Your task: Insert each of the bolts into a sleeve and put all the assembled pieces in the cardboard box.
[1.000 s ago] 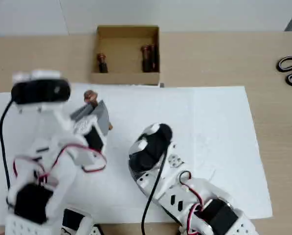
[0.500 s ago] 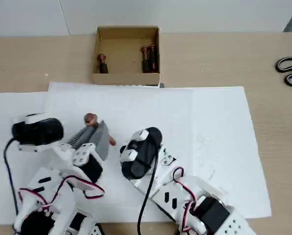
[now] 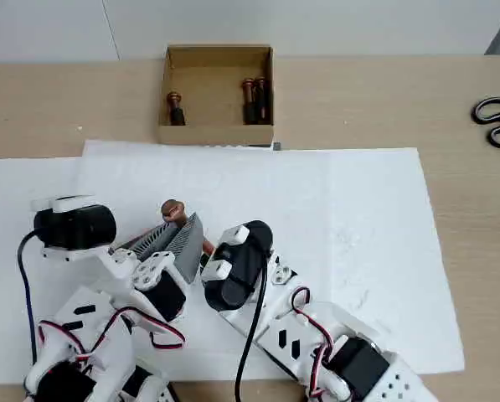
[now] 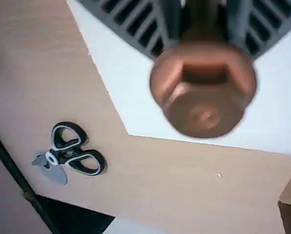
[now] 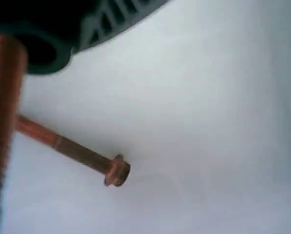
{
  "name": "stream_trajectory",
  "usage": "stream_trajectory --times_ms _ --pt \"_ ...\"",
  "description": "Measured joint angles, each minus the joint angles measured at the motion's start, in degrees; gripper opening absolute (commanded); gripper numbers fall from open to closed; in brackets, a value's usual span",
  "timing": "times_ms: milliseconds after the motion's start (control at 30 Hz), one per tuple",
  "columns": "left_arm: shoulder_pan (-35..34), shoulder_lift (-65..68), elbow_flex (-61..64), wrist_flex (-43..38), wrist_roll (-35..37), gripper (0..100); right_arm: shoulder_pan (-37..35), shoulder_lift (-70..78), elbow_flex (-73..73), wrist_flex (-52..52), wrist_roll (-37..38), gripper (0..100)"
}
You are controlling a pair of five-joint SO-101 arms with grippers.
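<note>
My left gripper [image 3: 176, 226] is shut on a copper piece with a flanged hex head [image 3: 173, 209], held above the white paper near the table's front left. The left wrist view shows that head [image 4: 203, 90] close up between the slatted grey fingers [image 4: 130, 19]. The right arm's end [image 3: 237, 264] sits close beside it, over the paper. Its wrist view shows a thin copper bolt [image 5: 72, 151] on the paper and a thick threaded copper shaft [image 5: 1, 107] at the picture's edge. The cardboard box [image 3: 219, 132] stands at the back, holding assembled pieces [image 3: 175, 107] [image 3: 255, 99].
The white paper [image 3: 342, 218] covers most of the table's middle. Scissors [image 3: 497, 119] lie at the far right on the bare wood and also show in the left wrist view [image 4: 69, 155]. The left arm is at the front left, and the right arm reaches in from the front right to the middle.
The left arm has drawn back toward the table's front and a little right, still gripping the copper piece. The right arm's end has shifted left and forward, closing up beside it.
</note>
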Motion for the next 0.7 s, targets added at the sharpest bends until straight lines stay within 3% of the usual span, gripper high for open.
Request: stream_trajectory --times_ms 200,700 --pt "0.0 -0.2 0.0 0.0 -3.9 1 0.0 0.0 0.0 0.0 0.0 0.3" --pt "0.3 -0.3 0.4 5.5 -3.2 1 -0.1 0.0 0.0 0.0 0.0 0.3"
